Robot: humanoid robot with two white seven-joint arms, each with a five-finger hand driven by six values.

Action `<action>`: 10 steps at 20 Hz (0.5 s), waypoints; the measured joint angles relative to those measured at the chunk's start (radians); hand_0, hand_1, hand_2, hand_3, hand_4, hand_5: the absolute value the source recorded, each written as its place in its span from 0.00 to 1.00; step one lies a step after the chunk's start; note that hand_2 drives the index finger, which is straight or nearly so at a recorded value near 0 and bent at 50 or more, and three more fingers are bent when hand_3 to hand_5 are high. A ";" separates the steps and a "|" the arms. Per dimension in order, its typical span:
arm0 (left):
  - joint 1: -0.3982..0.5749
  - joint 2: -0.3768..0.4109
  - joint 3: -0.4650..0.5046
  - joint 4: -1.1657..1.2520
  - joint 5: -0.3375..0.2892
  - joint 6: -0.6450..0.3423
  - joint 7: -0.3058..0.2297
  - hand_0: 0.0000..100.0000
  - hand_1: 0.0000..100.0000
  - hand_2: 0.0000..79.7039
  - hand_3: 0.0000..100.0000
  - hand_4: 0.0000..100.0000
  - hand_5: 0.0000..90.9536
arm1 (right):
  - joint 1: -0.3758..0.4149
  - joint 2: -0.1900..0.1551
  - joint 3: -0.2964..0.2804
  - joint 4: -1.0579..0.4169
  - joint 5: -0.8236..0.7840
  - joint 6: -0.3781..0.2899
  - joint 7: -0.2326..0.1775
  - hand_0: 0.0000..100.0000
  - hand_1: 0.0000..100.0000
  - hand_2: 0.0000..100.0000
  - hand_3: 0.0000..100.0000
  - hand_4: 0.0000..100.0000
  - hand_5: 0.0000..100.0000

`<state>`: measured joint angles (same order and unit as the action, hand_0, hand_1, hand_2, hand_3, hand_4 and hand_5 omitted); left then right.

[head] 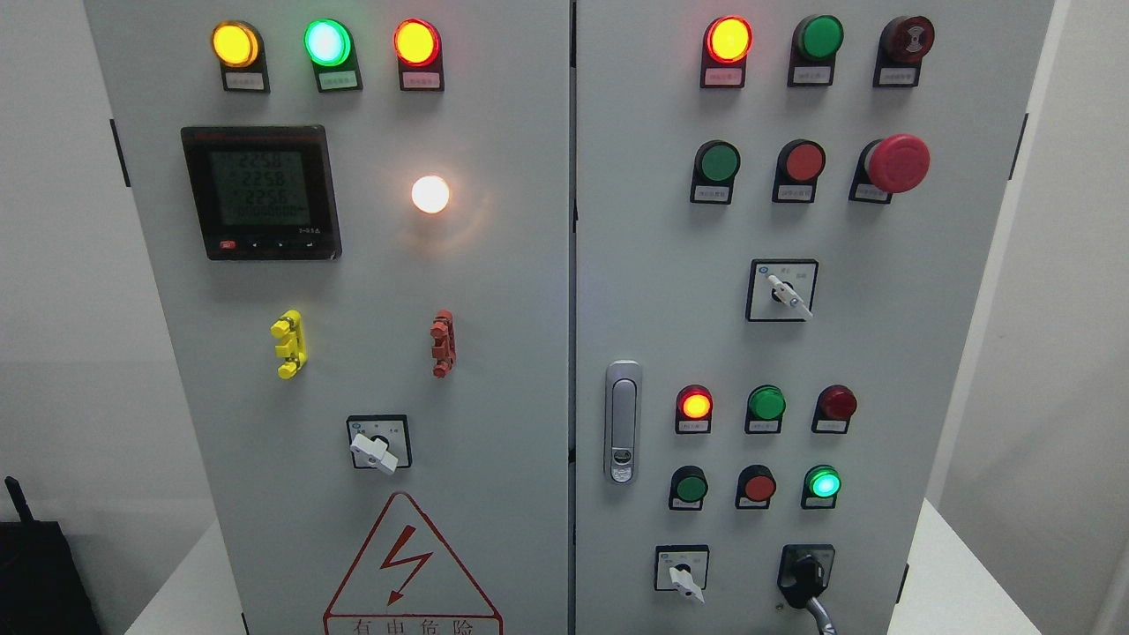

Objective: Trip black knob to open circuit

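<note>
Here's the cabinet face filling the frame, two grey doors side by side, and not a robot hand anywhere in the head view, so neither the left nor the right can be called released or clenched; they are simply out of shot. The target sits at the lower right of the frame: the black knob [804,573], on the right door [882,353], bottom row, its handle running down and slightly right from the square black plate, long axis close to vertical with the tip tilted toward the bottom edge. Just to its left on the same row sits a white selector switch [681,575], handle also pointing down-right, so that one is the lookalike to steer clear of. Above them, a lit green button [822,483] glows, and the door latch [623,422] stands upright near the seam between the doors. Over at centre left, another white switch [377,445] waits above the red warning triangle [410,573]. My read: nothing has started yet on the knob. Since it lies low and right of centre, the right arm, entering from that side, looks the nearer one, and the reach would have to come up from the bottom edge toward that hanging handle.
</note>
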<state>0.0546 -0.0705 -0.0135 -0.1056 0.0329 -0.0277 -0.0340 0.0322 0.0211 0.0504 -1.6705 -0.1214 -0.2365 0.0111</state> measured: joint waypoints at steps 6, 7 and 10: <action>0.000 0.000 0.000 0.000 0.000 0.000 0.000 0.12 0.39 0.00 0.00 0.00 0.00 | 0.000 -0.004 -0.002 0.000 -0.001 -0.001 0.000 0.78 0.84 0.00 0.91 0.96 0.99; 0.000 0.000 0.000 0.000 0.000 0.000 0.000 0.12 0.39 0.00 0.00 0.00 0.00 | 0.000 -0.004 -0.003 0.000 -0.001 -0.001 0.001 0.78 0.84 0.00 0.91 0.96 0.99; 0.000 0.000 0.000 0.000 0.000 0.000 0.000 0.12 0.39 0.00 0.00 0.00 0.00 | 0.000 -0.004 -0.009 0.001 -0.001 -0.002 0.003 0.78 0.84 0.00 0.91 0.96 0.99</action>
<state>0.0546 -0.0706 -0.0135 -0.1056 0.0329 -0.0277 -0.0340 0.0323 0.0168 0.0410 -1.6698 -0.1222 -0.2385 0.0143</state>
